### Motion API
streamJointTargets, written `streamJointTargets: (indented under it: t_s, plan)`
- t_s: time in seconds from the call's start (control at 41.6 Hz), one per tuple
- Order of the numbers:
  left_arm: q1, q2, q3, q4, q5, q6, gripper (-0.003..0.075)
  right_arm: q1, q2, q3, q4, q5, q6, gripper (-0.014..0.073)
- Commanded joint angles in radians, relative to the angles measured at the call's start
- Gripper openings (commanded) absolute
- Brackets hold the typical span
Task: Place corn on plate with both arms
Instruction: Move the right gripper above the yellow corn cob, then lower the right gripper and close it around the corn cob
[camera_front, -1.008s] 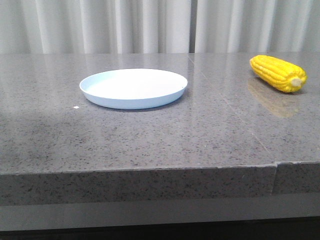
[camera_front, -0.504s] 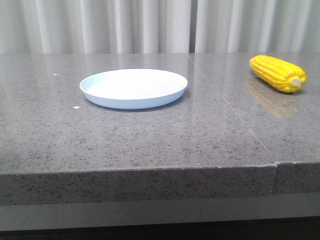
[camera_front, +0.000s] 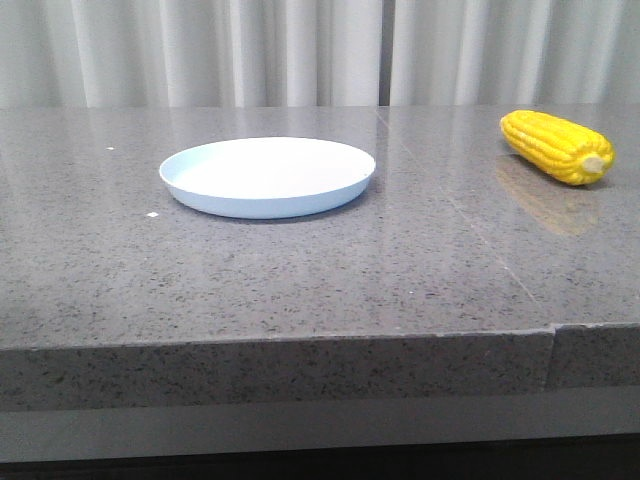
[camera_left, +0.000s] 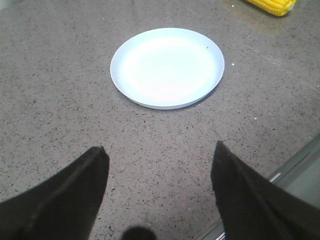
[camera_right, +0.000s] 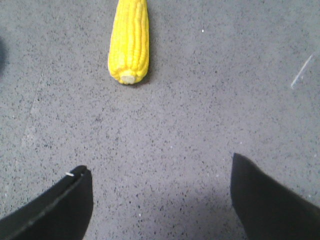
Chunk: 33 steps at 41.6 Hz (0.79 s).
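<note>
The yellow corn lies on the grey stone table at the far right, pale stub end toward the front. The pale blue-white plate sits left of centre with nothing on it. No arm shows in the front view. In the left wrist view my left gripper hovers open above bare table, short of the plate, and a tip of the corn shows at the frame's edge. Seen from the right wrist, my right gripper is open over bare table, the corn lying some way beyond its fingertips.
The table's front edge runs across the front view, with a seam near its right end. White curtains hang behind the table. A metal strip along the table's edge shows beside the left gripper's fingers.
A soft shadow on the table's left front in the oldest frame has faded. Plate and corn have not moved.
</note>
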Motion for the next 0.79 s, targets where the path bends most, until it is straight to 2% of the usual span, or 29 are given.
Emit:
streamJointTargets:
  t_s: [0.0, 0.144, 0.336, 0.768]
  plan:
    - [-0.003, -0.003, -0.027, -0.011, -0.07, -0.011, 0.044, -0.003, 0.013, -0.034, 0.005, -0.085, -0.041, 0.0594]
    - [-0.003, -0.003, -0.027, -0.011, -0.07, -0.011, 0.044, 0.023, 0.101, -0.086, 0.032, -0.032, -0.078, 0.0594]
    - [-0.003, -0.003, -0.027, -0.011, -0.07, -0.011, 0.044, 0.093, 0.31, -0.254, 0.039, 0.075, -0.099, 0.0594]
    - [-0.003, -0.003, -0.027, -0.011, -0.07, -0.011, 0.044, 0.093, 0.797, -0.688, 0.018, 0.109, -0.098, 0.0594]
